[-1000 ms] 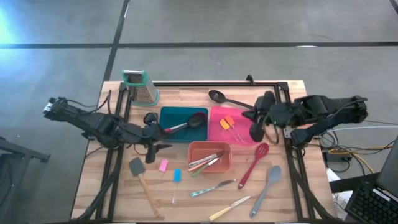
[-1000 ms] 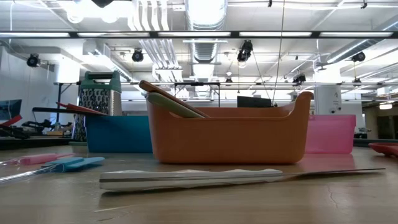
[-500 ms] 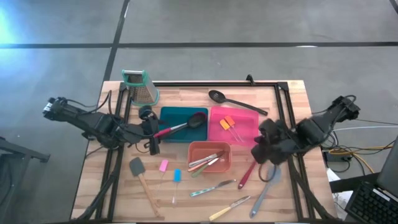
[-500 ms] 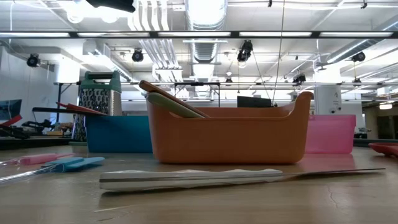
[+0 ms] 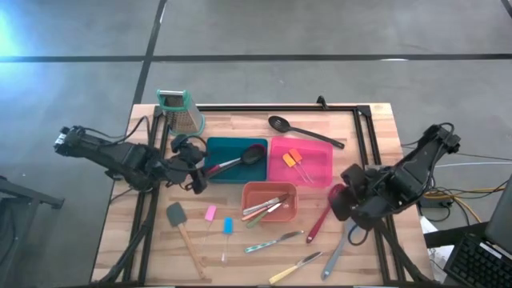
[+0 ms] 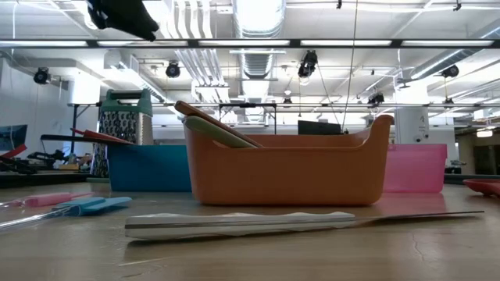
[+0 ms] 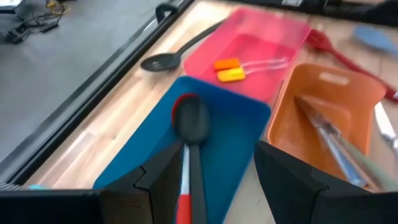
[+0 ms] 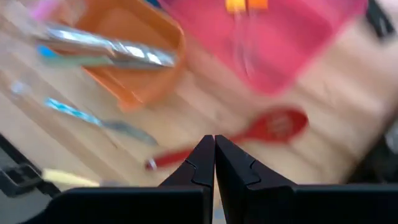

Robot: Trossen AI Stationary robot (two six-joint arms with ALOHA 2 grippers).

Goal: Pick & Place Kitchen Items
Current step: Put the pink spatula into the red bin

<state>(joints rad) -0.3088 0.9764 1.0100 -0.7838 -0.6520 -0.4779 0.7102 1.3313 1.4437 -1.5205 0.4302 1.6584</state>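
Note:
My left gripper point(image 5: 194, 170) point(image 7: 214, 180) stands open at the left end of the blue tray point(image 5: 228, 150). A black spoon lies on a red utensil in that tray; their handles run back between my fingers, and I see no touch. My right gripper point(image 5: 341, 210) point(image 8: 214, 155) is shut and empty. It hovers over the red spoon point(image 8: 249, 138), which lies flat on the table beside the grey spoon point(image 5: 339, 246). An orange and a yellow spatula lie in the pink tray point(image 5: 322, 150). Knives lean in the orange tray point(image 5: 270, 204).
A grater point(image 5: 180, 112) stands at the far left and a black spoon point(image 5: 300, 130) lies at the far edge. Near the front lie a grey spatula point(image 5: 179, 224), a pink one point(image 5: 210, 213), a blue one point(image 5: 227, 226) and two knives point(image 5: 272, 242) point(image 5: 296, 268).
My right gripper has swung from over the pink tray's right end toward the near edge and down, rolling as it went, and now hangs over the red spoon, still shut. My left gripper has turned in place at the blue tray's left end. Nothing on the table has moved.

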